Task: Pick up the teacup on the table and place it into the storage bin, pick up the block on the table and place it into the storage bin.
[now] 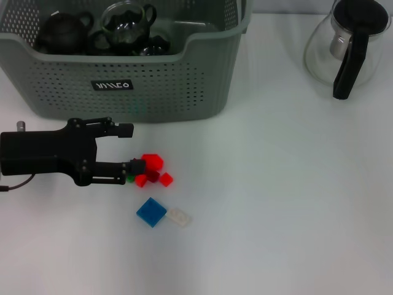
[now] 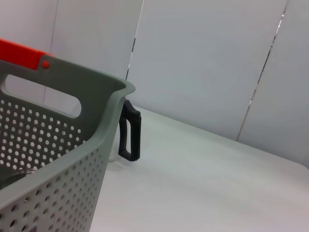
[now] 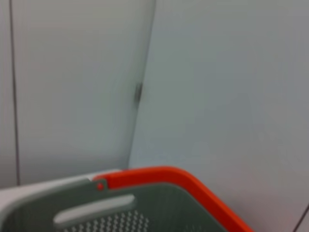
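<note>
left gripper: low over the surface, fingers apart, lower finger above the red block
red block: in a small cluster just in front of the storage bin
storage bin: holds dark teaware
right gripper: not visible

From the head we look forward and down on the white table, with the storage bin at the far left and a glass pot at the far right. Our left wrist view sits low and close beside the bin's perforated wall, facing along the table toward pale panels. Our right wrist view looks level at the panels, catching only the bin's orange-trimmed rim, the part both wrist views share.
</note>
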### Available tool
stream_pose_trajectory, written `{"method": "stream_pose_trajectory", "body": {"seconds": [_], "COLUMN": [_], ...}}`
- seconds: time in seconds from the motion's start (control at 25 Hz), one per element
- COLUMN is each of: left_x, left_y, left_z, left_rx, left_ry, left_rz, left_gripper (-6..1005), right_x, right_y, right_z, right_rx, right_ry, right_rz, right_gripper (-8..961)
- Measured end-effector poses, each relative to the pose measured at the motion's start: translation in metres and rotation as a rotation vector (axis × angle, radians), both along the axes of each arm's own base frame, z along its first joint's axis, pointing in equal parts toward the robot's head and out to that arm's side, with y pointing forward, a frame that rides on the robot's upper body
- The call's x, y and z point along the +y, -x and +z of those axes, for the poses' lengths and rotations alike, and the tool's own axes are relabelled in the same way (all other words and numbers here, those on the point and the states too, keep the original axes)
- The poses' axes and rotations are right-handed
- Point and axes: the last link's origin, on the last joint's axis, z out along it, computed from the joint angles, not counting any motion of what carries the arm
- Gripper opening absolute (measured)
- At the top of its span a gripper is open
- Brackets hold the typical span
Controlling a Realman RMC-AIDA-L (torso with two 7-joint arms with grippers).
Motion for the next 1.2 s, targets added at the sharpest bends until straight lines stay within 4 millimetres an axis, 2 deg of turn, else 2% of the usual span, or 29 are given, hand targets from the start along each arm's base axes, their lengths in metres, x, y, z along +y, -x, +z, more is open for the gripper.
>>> {"method": "stream_pose_trajectory", "body": {"seconds": [0.16, 0.24, 0.4, 0.64, 0.8, 0.96, 1.04, 1.2], "left_x": [-0.001, -0.001, -0.001, -0.003, -0.004, -0.004, -0.004, -0.004], "left_y": [0.0, 0.0, 0.001, 0.002, 0.002, 0.002, 0.002, 0.002], "left_z": [0.0, 0.0, 0.0, 0.0, 0.0, 0.0, 0.0, 0.0], "left_rx": [0.0, 0.0, 0.0, -0.005, -0.009, -0.008, -0.005, -0.001], "left_ry": [0.001, 0.001, 0.001, 0.006, 0.01, 0.01, 0.012, 0.014], "left_rz": [0.0, 0.0, 0.002, 0.007, 0.014, 0.015, 0.015, 0.012], "left_gripper": [827, 827, 827, 826, 826, 826, 826, 826], "right_x": [-0.002, -0.003, -0.003, -0.007, -0.031, -0.071, -0.091, -0.125], "right_y": [-0.013, -0.016, -0.018, -0.014, -0.014, -0.031, -0.046, -0.086], "right_z": [-0.02, -0.022, -0.021, -0.008, 0.016, 0.051, 0.064, 0.076], "right_rx": [-0.07, -0.079, -0.07, -0.02, 0.097, 0.254, 0.303, 0.335], "right_ry": [-0.005, -0.001, 0.006, -0.017, 0.032, 0.116, 0.158, 0.253], "right_rz": [-0.002, -0.003, -0.011, 0.032, 0.097, 0.196, 0.236, 0.294], "right_gripper": [450, 454, 463, 611, 710, 840, 905, 923]}}
